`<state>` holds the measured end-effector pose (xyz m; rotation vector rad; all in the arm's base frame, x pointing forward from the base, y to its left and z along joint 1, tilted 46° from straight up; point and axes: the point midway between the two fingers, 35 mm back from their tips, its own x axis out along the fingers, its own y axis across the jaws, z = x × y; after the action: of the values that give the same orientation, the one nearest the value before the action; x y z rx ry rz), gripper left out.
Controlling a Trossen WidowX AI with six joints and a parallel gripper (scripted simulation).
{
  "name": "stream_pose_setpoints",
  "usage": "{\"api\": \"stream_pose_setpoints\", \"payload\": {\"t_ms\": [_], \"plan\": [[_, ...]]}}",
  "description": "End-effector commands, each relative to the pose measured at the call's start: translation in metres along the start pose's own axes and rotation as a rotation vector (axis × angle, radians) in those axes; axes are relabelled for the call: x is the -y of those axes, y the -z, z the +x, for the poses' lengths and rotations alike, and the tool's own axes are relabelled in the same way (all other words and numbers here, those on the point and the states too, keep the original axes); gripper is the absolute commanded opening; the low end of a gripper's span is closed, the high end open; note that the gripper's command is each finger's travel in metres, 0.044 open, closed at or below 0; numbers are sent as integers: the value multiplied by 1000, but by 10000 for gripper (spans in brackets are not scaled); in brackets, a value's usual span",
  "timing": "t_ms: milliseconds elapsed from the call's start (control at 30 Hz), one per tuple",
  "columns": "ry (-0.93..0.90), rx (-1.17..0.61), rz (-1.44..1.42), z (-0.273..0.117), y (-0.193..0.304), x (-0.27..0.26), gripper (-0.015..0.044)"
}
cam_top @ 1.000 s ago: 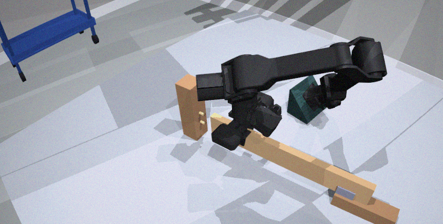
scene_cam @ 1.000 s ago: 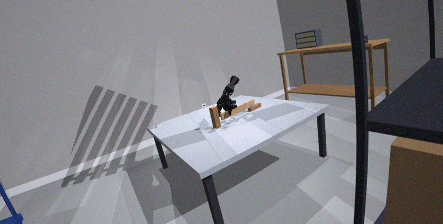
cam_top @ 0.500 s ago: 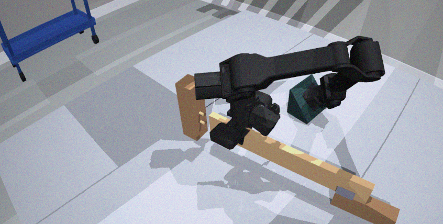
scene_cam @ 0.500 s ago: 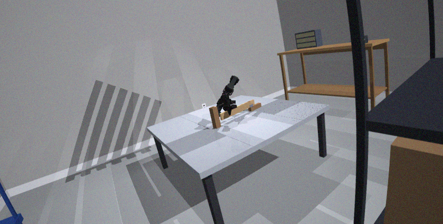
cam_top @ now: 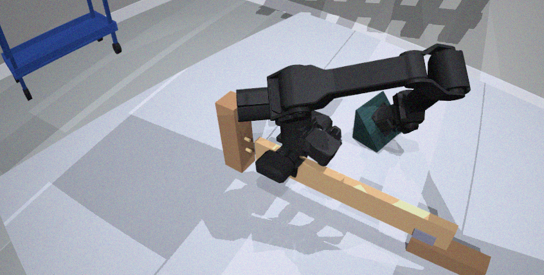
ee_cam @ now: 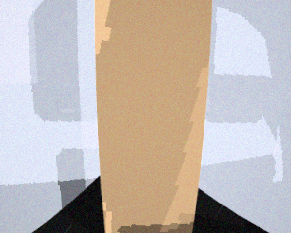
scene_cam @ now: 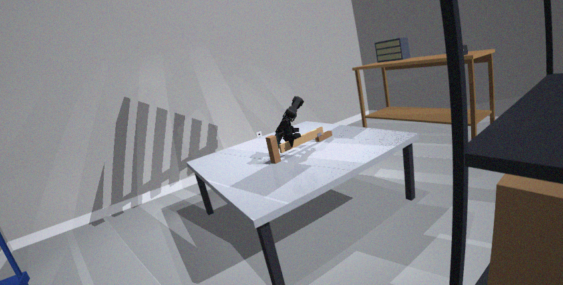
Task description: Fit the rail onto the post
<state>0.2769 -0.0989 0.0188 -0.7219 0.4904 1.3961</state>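
The wooden post [cam_top: 231,136] [scene_cam: 272,150] stands upright, and its two pegs [cam_top: 247,139] show bare on the side facing the rail. The long rail [cam_top: 353,197] [scene_cam: 309,137] [ee_cam: 149,97] has its near end just short of the peg tips, at about their height, with a small gap. That end appears raised off the table. The rail's far end sits at the grey bracket [cam_top: 424,236] on the low footboard block [cam_top: 453,256] [scene_cam: 324,136]. My gripper [cam_top: 298,160] [ee_cam: 140,179] is shut on the rail near the post end. The rail's end holes are hidden.
A dark green wedge-shaped block [cam_top: 366,128] is behind the rail, beside the arm's lower links. My forearm passes above the rail close to the post's top. Patchy shadows cross the table [scene_cam: 220,165]. A blue cart [cam_top: 60,45] stands off beyond the table.
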Motion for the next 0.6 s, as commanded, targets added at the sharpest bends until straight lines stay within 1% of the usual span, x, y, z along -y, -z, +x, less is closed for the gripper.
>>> {"api": "stream_pose_setpoints", "payload": {"t_ms": [0, 567], "plan": [[9, -7, -3, -3, 3, 3, 0], [9, -7, -4, -3, 8, 3, 0]]}}
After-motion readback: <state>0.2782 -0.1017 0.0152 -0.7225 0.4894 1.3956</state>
